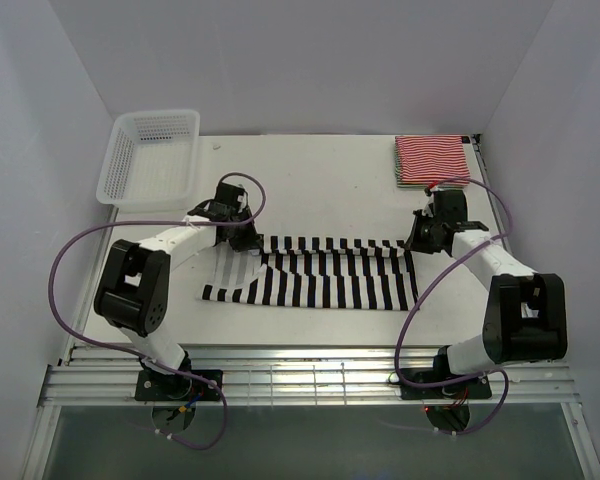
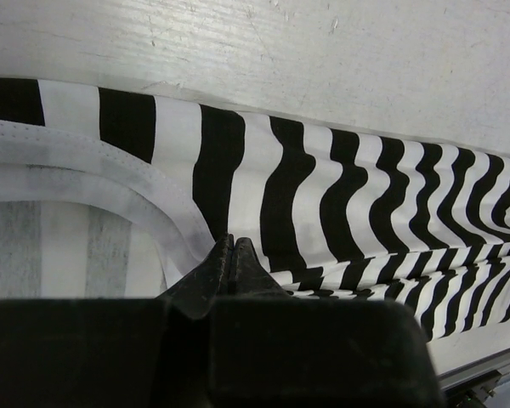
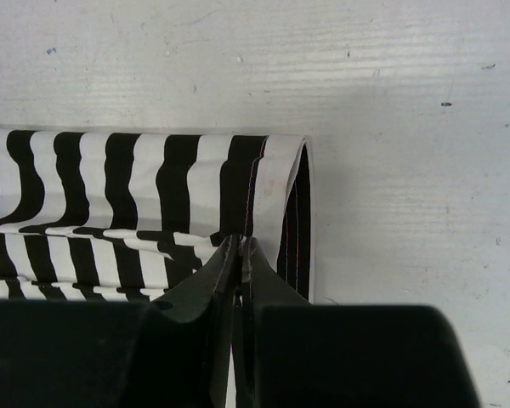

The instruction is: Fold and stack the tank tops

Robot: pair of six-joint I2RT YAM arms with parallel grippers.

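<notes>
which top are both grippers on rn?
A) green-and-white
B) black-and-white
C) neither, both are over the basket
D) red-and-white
B: the left gripper and right gripper are each shut on an edge of the black-and-white tank top, while the red-and-white tank top lies folded at the far right corner.

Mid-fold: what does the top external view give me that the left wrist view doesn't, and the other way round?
Only top external: the white mesh basket at far left, the folded red-and-white tank top at far right, and the right gripper at the garment's other end. Only left wrist: the white-bound edge of an opening, with the paler inside of the cloth beside it. Both: the black-and-white tank top and the left gripper, jaws shut on it.
</notes>
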